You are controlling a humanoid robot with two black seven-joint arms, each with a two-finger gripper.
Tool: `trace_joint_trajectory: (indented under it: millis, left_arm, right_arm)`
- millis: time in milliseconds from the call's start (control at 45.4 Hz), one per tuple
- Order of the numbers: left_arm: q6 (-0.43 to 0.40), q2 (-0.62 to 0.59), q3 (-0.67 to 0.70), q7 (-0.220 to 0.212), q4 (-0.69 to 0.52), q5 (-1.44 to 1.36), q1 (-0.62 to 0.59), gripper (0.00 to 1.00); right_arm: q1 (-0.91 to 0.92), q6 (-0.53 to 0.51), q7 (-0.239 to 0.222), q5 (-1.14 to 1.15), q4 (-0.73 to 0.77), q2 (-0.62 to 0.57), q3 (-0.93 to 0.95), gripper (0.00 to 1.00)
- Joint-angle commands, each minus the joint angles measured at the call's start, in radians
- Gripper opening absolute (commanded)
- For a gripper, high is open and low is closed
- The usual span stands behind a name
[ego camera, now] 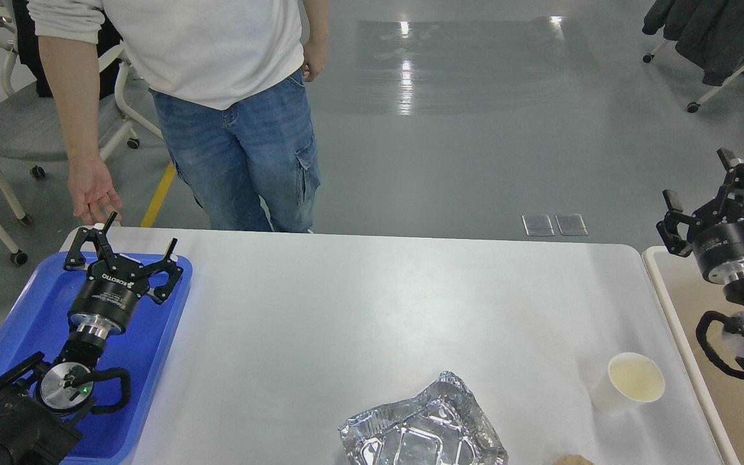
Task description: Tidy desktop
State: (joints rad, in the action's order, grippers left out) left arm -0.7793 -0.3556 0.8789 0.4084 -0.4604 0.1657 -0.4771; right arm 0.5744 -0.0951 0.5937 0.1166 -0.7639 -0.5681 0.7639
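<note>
The white desktop (pixel 359 303) fills the middle of the head view. On it near the front lie a crumpled foil tray (pixel 420 429) and, to its right, a white paper cup (pixel 627 382) standing upright. A small brown thing (pixel 572 460) shows at the bottom edge. My left gripper (pixel 141 232) is open and empty above the blue tray (pixel 23 310) at the left. My right gripper (pixel 698 177) is open and empty, raised above the beige bin (pixel 675 310) at the right.
A person in a white top and jeans (pixel 236 129) stands behind the table's far left edge, one hand (pixel 93 194) hanging close above my left gripper. Chairs (pixel 23 123) stand at the far left. A coat rack (pixel 721 39) is at the far right.
</note>
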Motion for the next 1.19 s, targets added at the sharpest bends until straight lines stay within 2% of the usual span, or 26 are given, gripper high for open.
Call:
trace_joint_trajectory:
  millis: [0, 1169]
  left_arm:
    - [0.000, 0.000, 0.000, 0.000, 0.000, 0.000, 0.000, 0.99]
    - [0.000, 0.001, 0.000, 0.001, 0.000, 0.000, 0.002, 0.99]
  right_arm:
    - [0.002, -0.002, 0.000, 0.000, 0.001, -0.001, 0.000, 1.00]
    - [0.009, -0.020, 0.000, 0.002, 0.005, 0.028, -0.002, 1.00]
